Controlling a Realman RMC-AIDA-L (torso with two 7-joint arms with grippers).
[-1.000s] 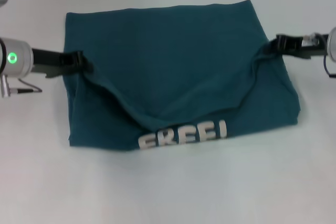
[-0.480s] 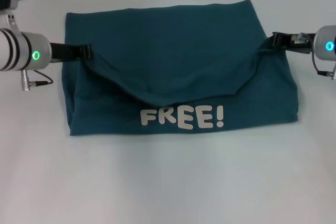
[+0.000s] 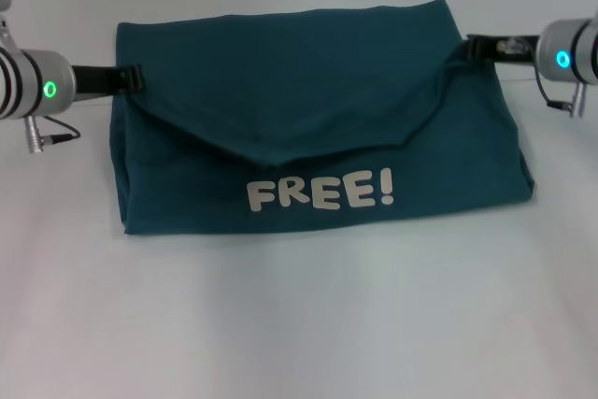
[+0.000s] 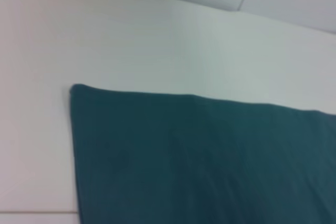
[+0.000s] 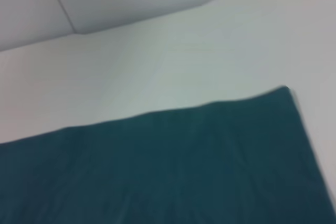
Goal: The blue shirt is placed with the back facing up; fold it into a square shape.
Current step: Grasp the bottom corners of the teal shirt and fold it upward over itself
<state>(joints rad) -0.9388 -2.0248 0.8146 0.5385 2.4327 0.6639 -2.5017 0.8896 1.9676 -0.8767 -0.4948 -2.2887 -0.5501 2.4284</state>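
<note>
The blue shirt lies folded on the white table in the head view, with white "FREE!" lettering showing on its near part. A flap of cloth sags in a V above the lettering. My left gripper pinches the flap's left corner at the shirt's left edge. On the opposite edge, my right gripper holds the flap's other corner. The left wrist view shows plain blue shirt cloth with one corner, and the right wrist view shows the blue shirt the same way; neither shows fingers.
The shirt rests on a white table, with bare surface in front of it and on both sides. A cable hangs from my left wrist just beside the shirt's left edge.
Both grippers have moved away from me toward the shirt's far edge, carrying the flap with them. The "FREE!" lettering, half covered before, is now fully uncovered.
</note>
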